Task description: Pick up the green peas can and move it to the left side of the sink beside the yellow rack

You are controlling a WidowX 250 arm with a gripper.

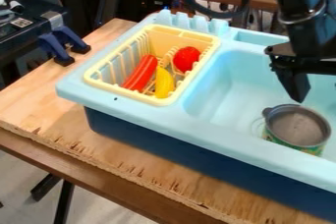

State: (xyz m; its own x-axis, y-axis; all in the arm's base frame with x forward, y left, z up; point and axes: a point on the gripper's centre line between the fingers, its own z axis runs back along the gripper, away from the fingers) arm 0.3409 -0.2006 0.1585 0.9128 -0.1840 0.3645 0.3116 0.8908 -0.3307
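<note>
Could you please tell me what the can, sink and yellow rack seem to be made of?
The can is probably metal, given its dull grey rim; its green side may be labelled or painted. The sink looks like smooth plastic, with softly curved edges. The rack also seems plastic, fairly matte, with rounded rims and slim moulded bars.

Inside the basin of the sink (pixel 263 152), a hand could pass through the room left of the metal can (pixel 298 125); the black gripper (pixel 298 95) hangs over the can's far side and blocks a straight drop there. The basin's near wall stands close to the can. To the left, the yellow rack's rim (pixel 121 90) and the toy foods inside limit low passage, while blue upright tabs (pixel 181 20) line the far edge. The wooden tabletop (pixel 72 125) offers room along the sink's near left corner.
</note>
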